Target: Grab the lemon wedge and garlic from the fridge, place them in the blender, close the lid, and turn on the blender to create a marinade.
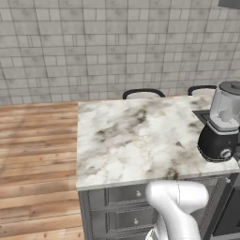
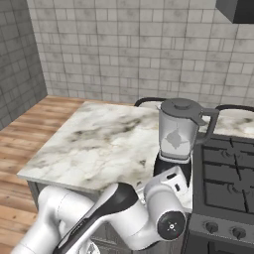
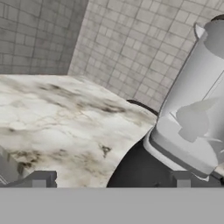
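Note:
The blender (image 2: 174,135) stands at the right end of the marble counter (image 2: 99,144), its clear greyish jar on a rounded black base (image 1: 216,140) with a small front knob (image 1: 227,153). The dark grey lid (image 2: 181,105) sits on top of the jar. Pale shapes (image 3: 193,122) show through the jar wall; I cannot tell whether they are the lemon wedge or the garlic. My gripper (image 3: 110,181) is open, its fingertips (image 3: 40,179) wide apart, low and close in front of the blender base (image 3: 135,168), holding nothing. The fridge is out of view.
A black stove top (image 2: 228,168) adjoins the counter just right of the blender. Two dark chair backs (image 1: 143,93) rise behind the counter's far edge. Grey drawers (image 1: 126,194) lie under the counter, and wooden floor (image 1: 37,154) stretches to the left.

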Controlling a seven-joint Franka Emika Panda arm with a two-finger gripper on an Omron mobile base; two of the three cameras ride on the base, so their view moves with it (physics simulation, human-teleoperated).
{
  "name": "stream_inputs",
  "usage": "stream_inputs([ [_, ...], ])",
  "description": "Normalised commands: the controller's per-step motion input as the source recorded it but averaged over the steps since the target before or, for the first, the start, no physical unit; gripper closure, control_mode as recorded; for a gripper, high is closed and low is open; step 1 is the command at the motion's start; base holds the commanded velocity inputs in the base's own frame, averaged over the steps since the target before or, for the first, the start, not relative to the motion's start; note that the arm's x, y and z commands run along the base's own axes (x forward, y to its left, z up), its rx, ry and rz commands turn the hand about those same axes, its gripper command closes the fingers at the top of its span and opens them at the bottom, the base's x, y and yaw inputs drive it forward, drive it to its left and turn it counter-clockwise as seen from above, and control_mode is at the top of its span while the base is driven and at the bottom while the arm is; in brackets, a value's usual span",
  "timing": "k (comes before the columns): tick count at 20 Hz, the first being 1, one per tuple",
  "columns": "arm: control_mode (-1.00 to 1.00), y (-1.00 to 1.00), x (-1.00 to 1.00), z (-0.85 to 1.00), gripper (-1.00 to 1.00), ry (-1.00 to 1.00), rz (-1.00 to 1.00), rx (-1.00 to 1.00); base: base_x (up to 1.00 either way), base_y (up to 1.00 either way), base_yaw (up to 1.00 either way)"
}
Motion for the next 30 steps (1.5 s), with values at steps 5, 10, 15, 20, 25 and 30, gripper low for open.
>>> stream_inputs([
  [5,-1.00,-0.02,0.39,-0.25,-1.00,0.00,0.11,0.02,0.00,0.00,0.00],
  [10,-1.00,-0.14,0.26,-0.36,-1.00,0.00,0.12,0.02,0.00,0.00,0.00],
  [15,-1.00,-0.39,0.28,-0.29,-1.00,0.00,0.10,0.03,0.00,0.00,0.00],
  [20,-1.00,-0.22,0.33,-0.29,-1.00,0.00,0.08,0.01,0.00,0.00,0.00],
  [25,-1.00,-0.31,0.28,-0.30,-1.00,0.00,0.07,0.01,0.00,0.00,0.00],
  [30,-1.00,-0.12,0.32,-0.21,-1.00,0.00,0.06,0.00,0.00,0.00,0.00],
])
